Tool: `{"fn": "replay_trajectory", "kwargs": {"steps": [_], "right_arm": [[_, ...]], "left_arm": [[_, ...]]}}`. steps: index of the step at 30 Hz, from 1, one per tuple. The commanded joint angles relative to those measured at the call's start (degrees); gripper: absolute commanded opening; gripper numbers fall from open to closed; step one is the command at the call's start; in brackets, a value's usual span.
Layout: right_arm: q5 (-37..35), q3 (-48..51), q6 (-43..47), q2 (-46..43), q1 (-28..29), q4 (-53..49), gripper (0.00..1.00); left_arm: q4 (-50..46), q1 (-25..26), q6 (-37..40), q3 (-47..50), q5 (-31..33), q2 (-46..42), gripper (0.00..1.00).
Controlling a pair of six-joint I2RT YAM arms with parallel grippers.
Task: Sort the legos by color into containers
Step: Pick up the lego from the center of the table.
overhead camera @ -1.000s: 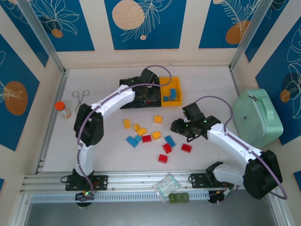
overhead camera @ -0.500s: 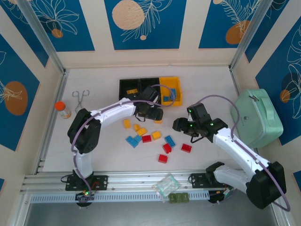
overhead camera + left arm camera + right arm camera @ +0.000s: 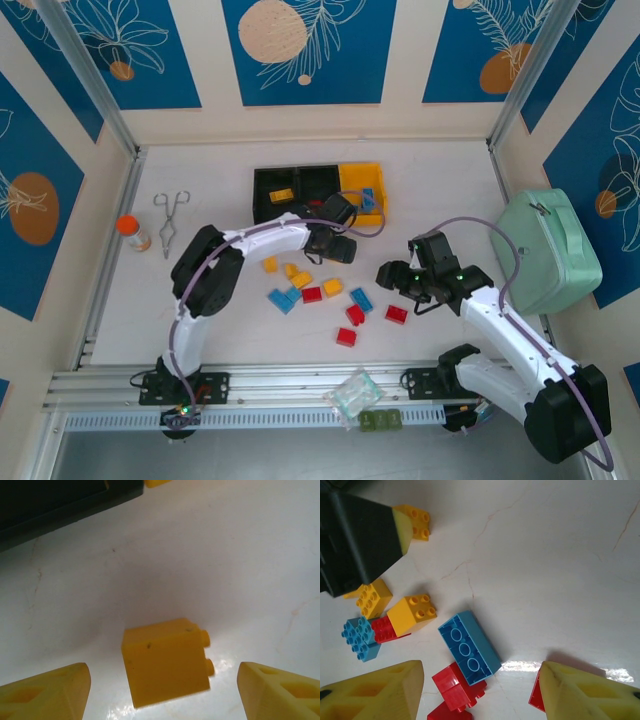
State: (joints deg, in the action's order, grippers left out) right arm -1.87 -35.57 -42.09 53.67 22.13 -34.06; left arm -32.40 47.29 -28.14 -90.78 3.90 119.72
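Between the left fingers (image 3: 45, 692) lies a yellow brick (image 3: 167, 662) — tipped, studs sideways.

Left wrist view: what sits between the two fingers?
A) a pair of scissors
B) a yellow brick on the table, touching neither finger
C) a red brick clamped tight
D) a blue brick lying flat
B: the yellow brick rests on the white table, with a clear gap to each of the left fingers, which stand open on either side of it.
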Motion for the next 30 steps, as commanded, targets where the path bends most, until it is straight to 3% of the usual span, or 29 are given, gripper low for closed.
{"fn": "replay_trajectory", "kwargs": {"steps": [1,10,16,30], "right_arm": [[1.7,1.0,-0.7,-1.0,-0.4,-0.1,0.63],[2.1,2.0,-1.1,-1.1,-1.2,0.7,0.62],[2.3,1.4,-0.9,-0.7,-1.5,0.9,0.62],[3.0,-1.9,-1.0,3.4,0.5,3.0,0.62]], "left_arm": [[-1.6,0.6,-0.9,-3.9,2.9,2.4,0.74],[-2.3,0.7,-0.9,-6.0,3.4,5.3,0.56],[-3.7,0.7,-0.5,-5.7,3.1,4.0,0.37],[-4.4,-0.4,0.6,2.1,5.2,-9.9,0.35]]}}
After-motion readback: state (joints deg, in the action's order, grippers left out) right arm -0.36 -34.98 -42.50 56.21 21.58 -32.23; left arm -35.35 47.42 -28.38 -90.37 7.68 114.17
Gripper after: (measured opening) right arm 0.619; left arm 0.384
